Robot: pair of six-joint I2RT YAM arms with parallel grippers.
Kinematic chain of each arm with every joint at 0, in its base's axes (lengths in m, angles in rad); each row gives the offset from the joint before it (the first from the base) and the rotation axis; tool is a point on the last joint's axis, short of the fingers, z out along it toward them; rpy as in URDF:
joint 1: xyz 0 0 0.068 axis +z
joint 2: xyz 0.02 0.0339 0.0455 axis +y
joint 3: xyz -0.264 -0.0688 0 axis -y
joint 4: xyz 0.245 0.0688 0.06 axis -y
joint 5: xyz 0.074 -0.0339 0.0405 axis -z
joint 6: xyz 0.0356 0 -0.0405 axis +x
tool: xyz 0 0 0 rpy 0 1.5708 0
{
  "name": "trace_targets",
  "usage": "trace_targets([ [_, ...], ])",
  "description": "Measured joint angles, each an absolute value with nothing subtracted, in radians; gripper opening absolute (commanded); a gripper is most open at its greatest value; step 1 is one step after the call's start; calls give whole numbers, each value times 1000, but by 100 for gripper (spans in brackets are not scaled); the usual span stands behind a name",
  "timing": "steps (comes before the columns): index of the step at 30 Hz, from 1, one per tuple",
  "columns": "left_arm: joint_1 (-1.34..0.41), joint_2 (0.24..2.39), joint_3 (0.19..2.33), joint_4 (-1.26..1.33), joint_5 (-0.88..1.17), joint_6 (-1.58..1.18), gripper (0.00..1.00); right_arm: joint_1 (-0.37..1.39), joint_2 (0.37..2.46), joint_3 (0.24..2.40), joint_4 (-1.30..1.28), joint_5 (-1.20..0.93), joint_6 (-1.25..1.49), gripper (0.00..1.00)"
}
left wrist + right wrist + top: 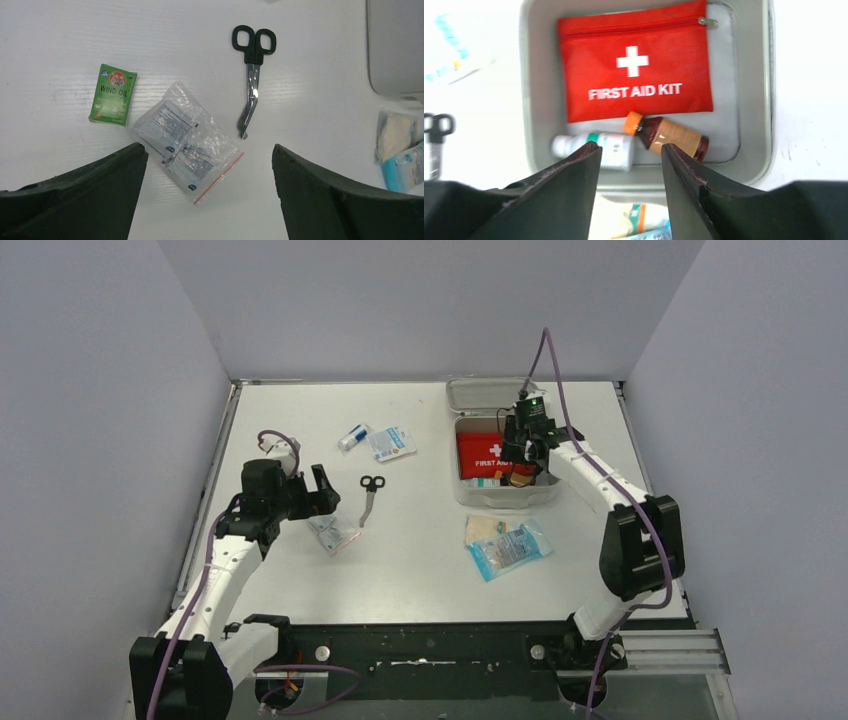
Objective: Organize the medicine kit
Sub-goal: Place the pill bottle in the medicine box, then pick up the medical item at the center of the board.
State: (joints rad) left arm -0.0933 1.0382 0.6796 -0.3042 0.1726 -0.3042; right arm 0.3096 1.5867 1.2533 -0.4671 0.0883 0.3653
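White table lies between plain grey walls.

The right claw points down over the medicine kit. Its jaws are parted and grasp nothing. Just past the fingertips, inside this pale grey square plastic box, lie two bottles. One is a brown bottle with an orange cap, towards 1 o'clock. The other is a white bottle with a green band, at 9 o'clock. At 12 o'clock is one flat red zip pouch with a white cross, reading "FIRST AID KIT". In the top view the kit stands at 1 o'clock on the table with its hinged lid thrown back. The right arm is folded at the elbow and reaches in from 5 o'clock.

The left claw is spread wide and grasps nothing. It hangs over one clear plastic zip bag with a red seal strip that holds printed sachets. At 10 o'clock from the bag lies one green box marked "WIND OIL". At 1 o'clock is one pair of black-handled steel scissors. The left arm bends forward from 7 o'clock with its wrist turned towards 3 o'clock.

Blue-and-white packets lie at 6 o'clock from the kit.
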Motion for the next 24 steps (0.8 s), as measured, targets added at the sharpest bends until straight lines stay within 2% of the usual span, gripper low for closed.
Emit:
trace_targets([
  [5,-83,1106,709,-327,101,-312,86,353,1404,1166,-413,20,375,67],
  [6,-78,1124,721,-339,76,-313,85,370,1376,1151,-402,13,378,74],
  [8,-67,1156,749,-361,33,-311,84,403,1333,1126,-383,1,387,98],
  [9,-61,1176,766,-370,7,-310,83,417,1316,1114,-375,-6,393,100],
  [24,-25,1514,964,-401,-72,-237,79,429,1213,1039,-343,-25,422,100],
])
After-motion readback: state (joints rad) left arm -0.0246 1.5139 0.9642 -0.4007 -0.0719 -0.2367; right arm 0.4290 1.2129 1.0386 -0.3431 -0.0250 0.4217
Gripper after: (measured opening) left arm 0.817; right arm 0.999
